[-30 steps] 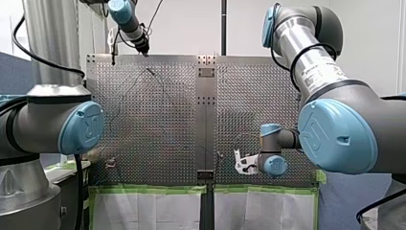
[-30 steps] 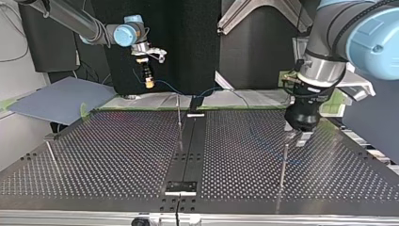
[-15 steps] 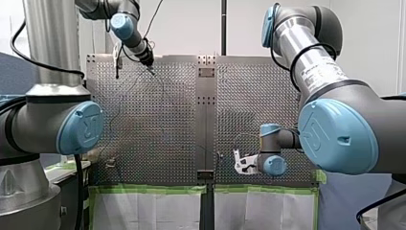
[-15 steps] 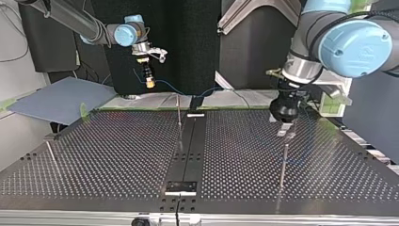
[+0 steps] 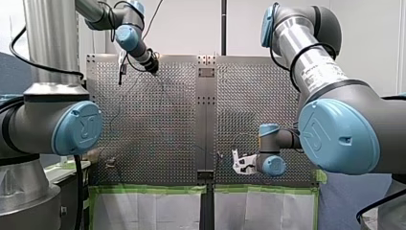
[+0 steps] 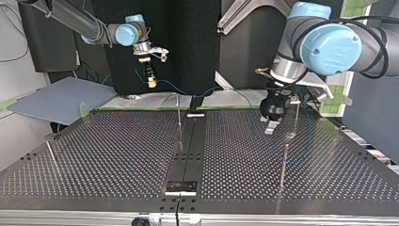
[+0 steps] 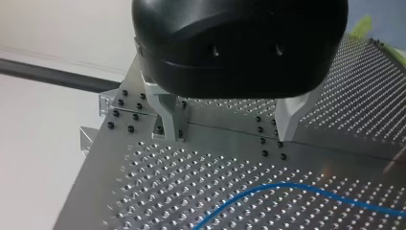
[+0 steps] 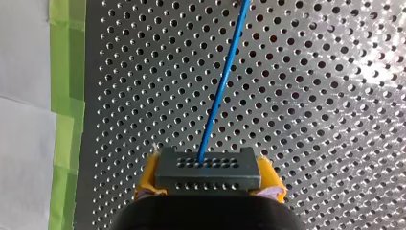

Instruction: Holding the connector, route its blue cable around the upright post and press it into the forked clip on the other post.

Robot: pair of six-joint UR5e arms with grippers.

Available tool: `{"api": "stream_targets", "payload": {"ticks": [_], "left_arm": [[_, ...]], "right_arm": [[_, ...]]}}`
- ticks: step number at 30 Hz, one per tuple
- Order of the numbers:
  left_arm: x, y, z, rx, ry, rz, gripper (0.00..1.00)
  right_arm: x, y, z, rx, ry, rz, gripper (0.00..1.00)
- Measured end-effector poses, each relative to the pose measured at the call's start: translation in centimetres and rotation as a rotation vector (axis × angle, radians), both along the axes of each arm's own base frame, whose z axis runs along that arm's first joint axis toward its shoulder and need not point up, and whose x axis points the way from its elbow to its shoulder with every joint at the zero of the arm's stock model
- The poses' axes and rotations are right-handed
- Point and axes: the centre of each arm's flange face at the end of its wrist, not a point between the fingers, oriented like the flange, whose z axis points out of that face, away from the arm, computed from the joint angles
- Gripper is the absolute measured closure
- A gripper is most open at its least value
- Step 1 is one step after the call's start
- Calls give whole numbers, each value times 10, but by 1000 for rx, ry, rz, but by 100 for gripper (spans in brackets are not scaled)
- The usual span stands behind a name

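Observation:
My right gripper [image 8: 209, 181] has yellow pads and is shut on a grey connector [image 8: 207, 165]. The blue cable [image 8: 222, 86] leaves the connector and runs over the perforated plate ahead of it. In the top view my right gripper [image 6: 151, 83] hangs in the air beyond the table's far edge, and the cable [image 6: 181, 89] sags from it toward the middle. My left gripper [image 7: 229, 132] is open well above the plate, its metal fingers [image 7: 167, 117] holding nothing, with a stretch of cable [image 7: 297, 188] lying ahead of it. My left gripper [image 6: 270, 125] stands close to a thin post [image 6: 283, 162].
Another thin upright post [image 6: 179, 115] stands near the plate's central seam [image 6: 188, 150], and a short one [image 6: 51, 153] at the top view's left. Green tape [image 8: 67, 72] lines the plate's edge. A grey board [image 6: 56, 99] lies off the table's far left corner.
My left gripper has travelled toward the middle of the table, leftward in the top view, and turned. My right gripper with the connector has hardly shifted.

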Motion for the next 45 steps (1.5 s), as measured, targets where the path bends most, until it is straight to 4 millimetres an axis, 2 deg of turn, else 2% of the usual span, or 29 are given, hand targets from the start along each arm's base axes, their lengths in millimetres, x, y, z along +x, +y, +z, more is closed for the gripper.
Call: {"api": "stream_targets", "payload": {"ticks": [5,15,28,37,45], "left_arm": [[1,-6,-3,40,-36,-12,0],[17,-18,-28,136,-71,1,0],[26,-26,-25,238,-178,67,0],[40,-38,-46,310,-193,100,0],[45,-39,-49,370,-215,150,0]], "right_arm": [[1,0,0,-1,-2,3,56],[1,0,1,-2,-4,3,56],[-2,-3,1,-4,-5,-3,56],[-2,-3,1,-7,-6,-4,56],[-4,-6,1,-8,-13,-8,56]]}}
